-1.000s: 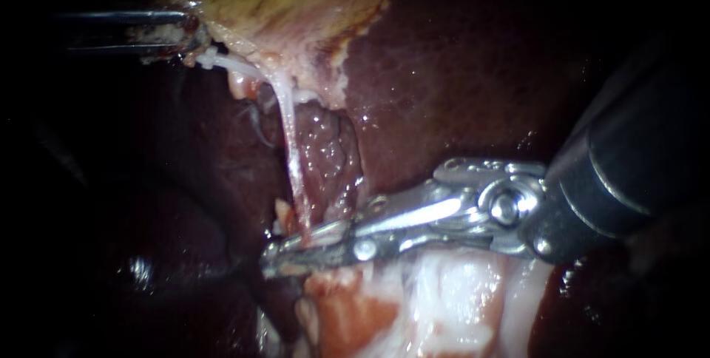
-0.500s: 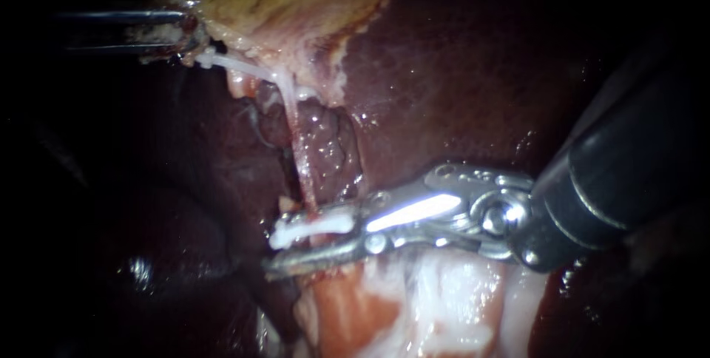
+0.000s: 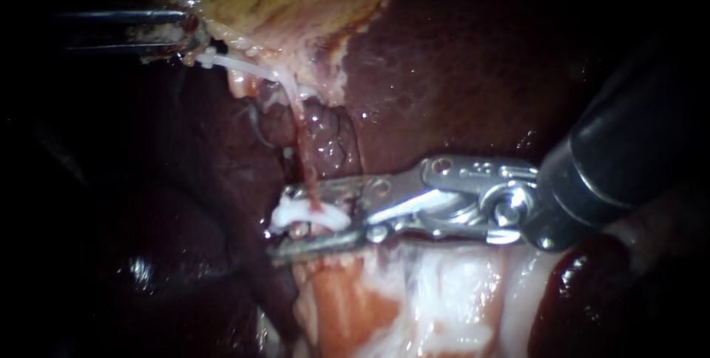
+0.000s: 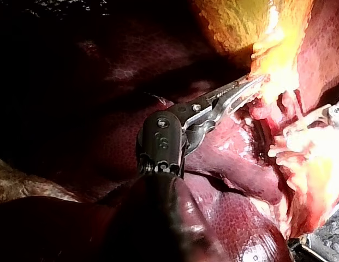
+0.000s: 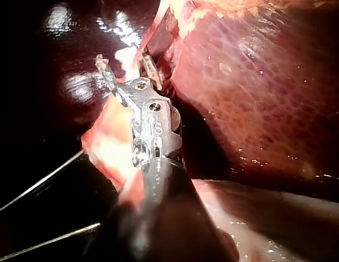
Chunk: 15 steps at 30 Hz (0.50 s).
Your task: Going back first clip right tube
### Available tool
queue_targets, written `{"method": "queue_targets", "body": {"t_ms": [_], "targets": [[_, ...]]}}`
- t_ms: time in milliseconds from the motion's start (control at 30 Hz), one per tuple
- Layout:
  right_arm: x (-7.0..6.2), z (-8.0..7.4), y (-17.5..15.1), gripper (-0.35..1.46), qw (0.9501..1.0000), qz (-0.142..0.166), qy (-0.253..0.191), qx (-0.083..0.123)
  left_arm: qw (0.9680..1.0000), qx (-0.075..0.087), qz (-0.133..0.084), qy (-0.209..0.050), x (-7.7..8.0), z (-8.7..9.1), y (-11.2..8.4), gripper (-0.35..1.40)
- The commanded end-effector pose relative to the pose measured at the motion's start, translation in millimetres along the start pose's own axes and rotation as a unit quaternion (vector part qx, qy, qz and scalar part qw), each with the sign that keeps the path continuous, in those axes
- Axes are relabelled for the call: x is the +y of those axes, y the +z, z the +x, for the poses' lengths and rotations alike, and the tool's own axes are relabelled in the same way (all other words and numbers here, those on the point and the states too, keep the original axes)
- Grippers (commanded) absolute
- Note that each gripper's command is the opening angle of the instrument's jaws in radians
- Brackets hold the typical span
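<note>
Your right instrument (image 3: 279, 225) comes in from the right with its jaws parted and a clear gap between them. The white clip (image 3: 310, 216) sits in that gap, closed across the tube (image 3: 302, 143). Nothing is gripped there, so I read it as released, though the far jaw lies very close to the clip. The tube is thin, reddish and taut, running from the gallbladder (image 3: 296, 3) on the far side down toward you. The clip crosses it at its near end, just beyond the pale fatty tissue (image 3: 414, 291). Over on the left, your left instrument (image 3: 185, 32) is clenched on the gallbladder's edge, holding the stretch. The left wrist view shows the same bite on yellow tissue.

From here, I'd say the job is to draw straight out to the right. Watch the risks.
- **Clip:** If a jaw catches it on the way out, it could drag or twist along the tube, or pull off.
- **Tube:** A sideways swing would lever against a strand under tension, and it looks thin enough to tear.
- **Fatty tissue:** The near jaw lies right by it, so dipping could snag it.
- **Liver:** The liver (image 3: 458, 69) sits just beyond your wrist joint, and lifting into it would scrape.
- **Left hold:** If it slackens or pulls harder mid-withdrawal, the clip shifts against your jaws.
</note>
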Motion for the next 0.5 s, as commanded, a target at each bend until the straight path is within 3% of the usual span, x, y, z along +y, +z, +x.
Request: {"method": "queue_targets", "body": {"t_ms": [33,267,500], "targets": [[0.1,-0.1,-0.2,0.5,1.0,0.0,-0.008,0.0,1.0,0.0,0.0,0.0,0.1,0.0,0.0,-0.35],[0.0,0.1,-2.6,0.5,0.9995,-0.001,-0.032,0.001,1.0,0.0,0.0,0.0,0.1,0.0,0.0,-0.35],[-0.3,0.1,-7.9,0.5,0.9963,0.008,-0.085,0.002,1.0,0.0,0.0,0.0,0.1,0.0,-0.1,-0.35]]}}
